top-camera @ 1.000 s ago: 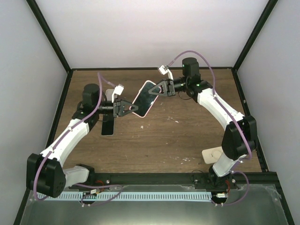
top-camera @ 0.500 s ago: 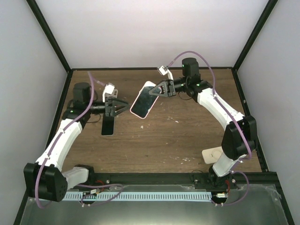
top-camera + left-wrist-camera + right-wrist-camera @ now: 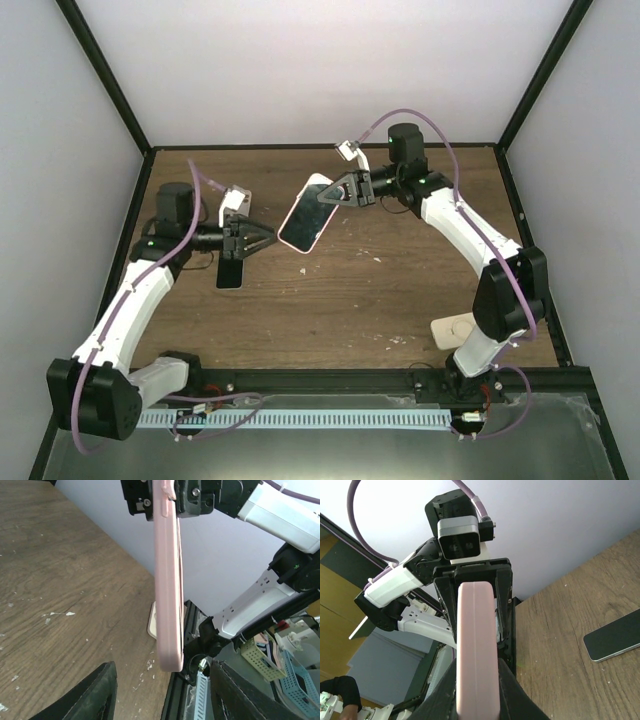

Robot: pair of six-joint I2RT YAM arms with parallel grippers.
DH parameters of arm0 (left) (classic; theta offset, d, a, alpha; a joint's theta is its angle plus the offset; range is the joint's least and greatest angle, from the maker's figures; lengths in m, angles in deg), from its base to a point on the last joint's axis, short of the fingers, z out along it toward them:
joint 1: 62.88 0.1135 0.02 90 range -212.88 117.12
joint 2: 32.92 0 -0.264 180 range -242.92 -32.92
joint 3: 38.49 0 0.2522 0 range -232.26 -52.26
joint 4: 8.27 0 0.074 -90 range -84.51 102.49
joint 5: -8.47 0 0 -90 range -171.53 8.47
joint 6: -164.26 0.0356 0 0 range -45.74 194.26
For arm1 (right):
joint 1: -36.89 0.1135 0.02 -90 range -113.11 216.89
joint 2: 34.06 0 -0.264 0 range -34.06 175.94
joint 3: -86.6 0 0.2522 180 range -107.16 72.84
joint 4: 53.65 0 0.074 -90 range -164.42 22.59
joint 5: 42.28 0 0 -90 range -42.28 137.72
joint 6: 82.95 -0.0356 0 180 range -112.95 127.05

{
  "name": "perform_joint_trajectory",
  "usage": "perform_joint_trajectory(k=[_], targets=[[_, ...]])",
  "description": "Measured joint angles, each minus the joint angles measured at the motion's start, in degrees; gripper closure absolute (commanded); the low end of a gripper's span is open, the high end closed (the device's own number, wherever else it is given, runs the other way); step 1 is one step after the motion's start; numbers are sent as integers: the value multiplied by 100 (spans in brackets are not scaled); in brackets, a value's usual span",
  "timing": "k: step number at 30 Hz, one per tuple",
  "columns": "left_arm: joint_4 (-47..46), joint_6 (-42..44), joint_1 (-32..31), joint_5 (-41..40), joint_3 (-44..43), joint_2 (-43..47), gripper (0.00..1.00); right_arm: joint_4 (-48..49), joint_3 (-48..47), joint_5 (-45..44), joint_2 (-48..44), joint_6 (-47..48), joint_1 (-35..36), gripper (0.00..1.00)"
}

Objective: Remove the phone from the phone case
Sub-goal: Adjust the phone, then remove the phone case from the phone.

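— Item one, phone case (image 3: 306, 226)?
— Pink, long, dark face inside a pink rim. Up in the air over the far middle of the table (image 3: 380, 290), tilted, upper end toward the right arm, lower end toward the left. Filled or bare behind that dark face: cannot tell.
— Held by?
— Right pincer (image 3: 330, 197), clenched on the upper end of the case, one finger on each broad side. Seen edge-on from the right wrist: pink strip running straight out between the black fingers.
— Left pincer (image 3: 268, 238)?
— Released, grasping nothing. Jaws parted, pointing at the lower end of the case, just beside it and apart from it. From the left wrist: two black fingers (image 3: 92, 695) low in view, pink edge upright in the gap ahead, clear of both.
— Item two?
— Black phone (image 3: 230, 273), flat on the table, just on the near side of the left pincer. Apart from the case and from both pincers. Visible from the right wrist too, dark slab with a pale edge on the wood.
— Anything else on the table?
— Small beige block (image 3: 452, 328) near the right arm's base, well apart from the rest. Pale specks scattered on the wood
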Motion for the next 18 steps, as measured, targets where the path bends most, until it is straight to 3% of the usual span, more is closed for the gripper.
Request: perform_joint_trajectory(k=[6, 18], targets=[[-72, -70, -275, -160, 0, -57, 57, 2, 0, 0, -7, 0, 0, 99], [-385, -243, -160, -319, 127, -223, 68, 385, 221, -39, -74, -160, -2, 99]])
